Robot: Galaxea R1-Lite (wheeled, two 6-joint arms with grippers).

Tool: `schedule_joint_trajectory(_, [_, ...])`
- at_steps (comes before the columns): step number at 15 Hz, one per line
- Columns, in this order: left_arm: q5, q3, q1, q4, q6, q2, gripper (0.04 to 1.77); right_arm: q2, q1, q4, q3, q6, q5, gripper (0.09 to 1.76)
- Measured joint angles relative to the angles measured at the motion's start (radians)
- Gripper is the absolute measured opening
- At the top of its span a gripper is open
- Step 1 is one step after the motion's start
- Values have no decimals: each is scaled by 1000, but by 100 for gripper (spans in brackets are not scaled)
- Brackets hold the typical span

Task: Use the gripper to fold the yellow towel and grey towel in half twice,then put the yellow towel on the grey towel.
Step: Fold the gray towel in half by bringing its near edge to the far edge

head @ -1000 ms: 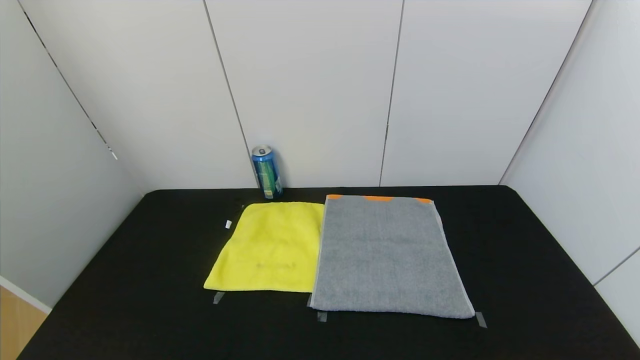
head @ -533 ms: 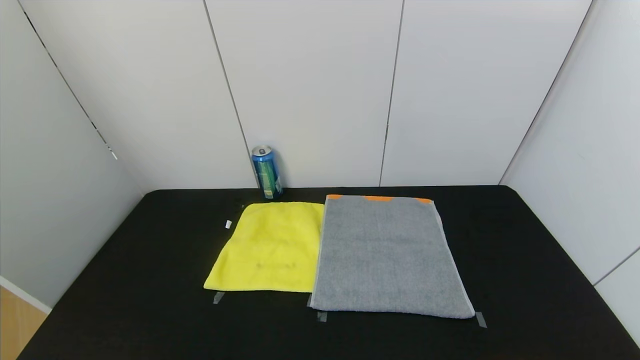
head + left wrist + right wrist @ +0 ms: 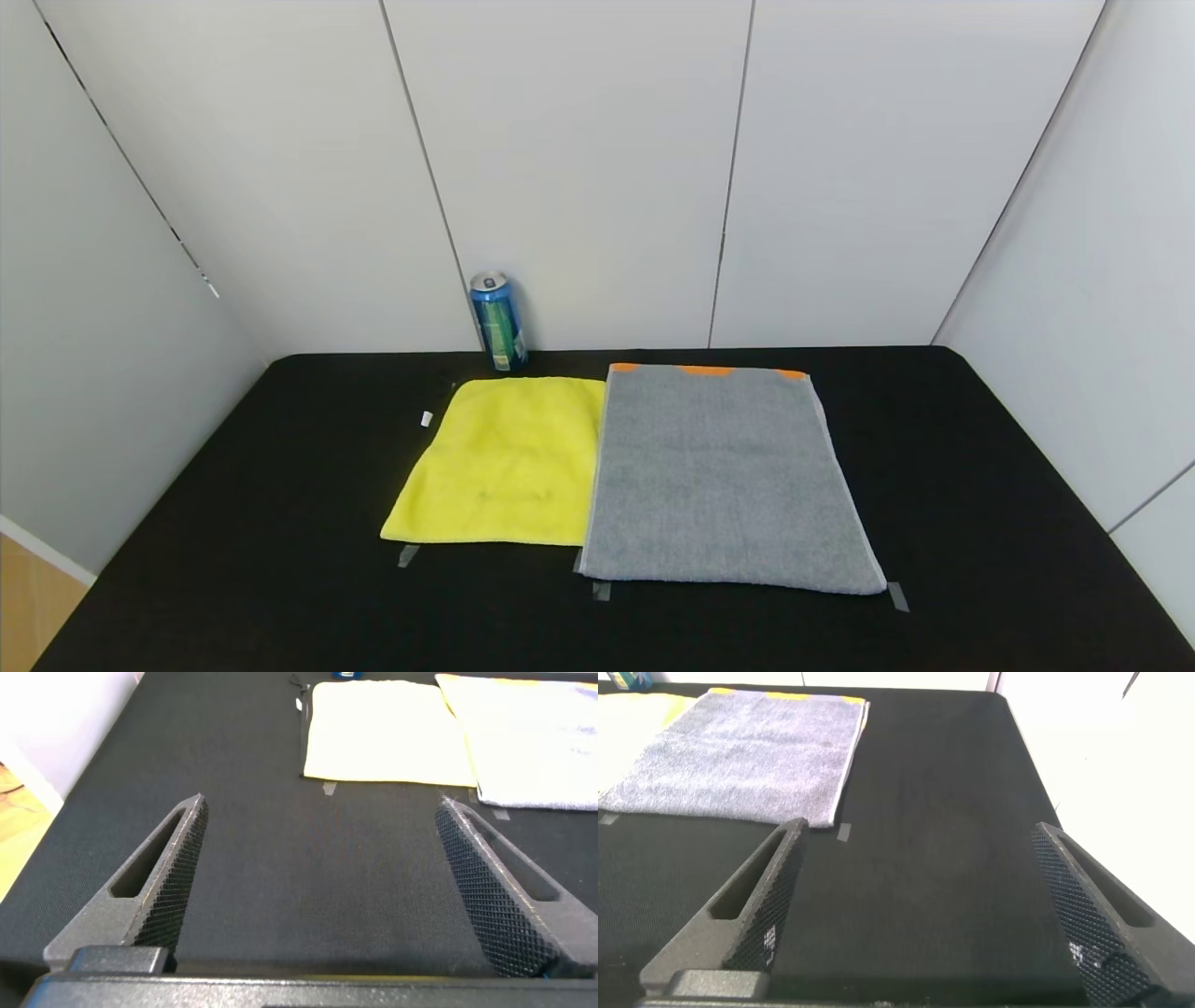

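On the black worktop point(image 3: 280, 523) the yellow towel point(image 3: 504, 467) and grey towel point(image 3: 724, 481) lay flat and unfolded, both folds pending, while the left end effector point(image 3: 322, 882) and right end effector point(image 3: 915, 901) stood apart, empty.

The yellow towel point(image 3: 499, 464) lies flat and unfolded just left of the frame's centre, a small white tag point(image 3: 426, 418) at its upper-left corner. The larger grey towel point(image 3: 724, 481) lies flat at centre-right, orange marks along its far edge, its left edge overlapping the yellow one.
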Motion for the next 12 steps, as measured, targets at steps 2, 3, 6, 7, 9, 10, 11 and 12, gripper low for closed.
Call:
schedule_joint_trajectory(2, [0,-11,0,0,-3,0,172,0,-1,4,-10,5,5,171])
schedule_joint_trajectory(3, [-6,-33,0,8,-6,0,172,0,-1,15,-30,10,14,171])
schedule_joint_trajectory(6, [-56,-155,0,89,-4,1,172,4,-1,73,-107,13,57,171])
schedule_joint_trajectory(7, [-81,-207,0,128,-4,3,172,11,-1,84,-137,13,65,171])
schedule_joint_trajectory(9, [-133,-307,0,169,0,27,172,49,0,90,-201,13,73,171])
schedule_joint_trajectory(10, [-148,-342,0,173,1,48,172,80,1,91,-238,16,77,171])
schedule_joint_trajectory(11, [-156,-377,0,174,1,80,172,119,5,91,-282,26,79,171])
schedule_joint_trajectory(12, [-157,-407,-3,175,0,118,172,165,13,91,-328,40,79,171])
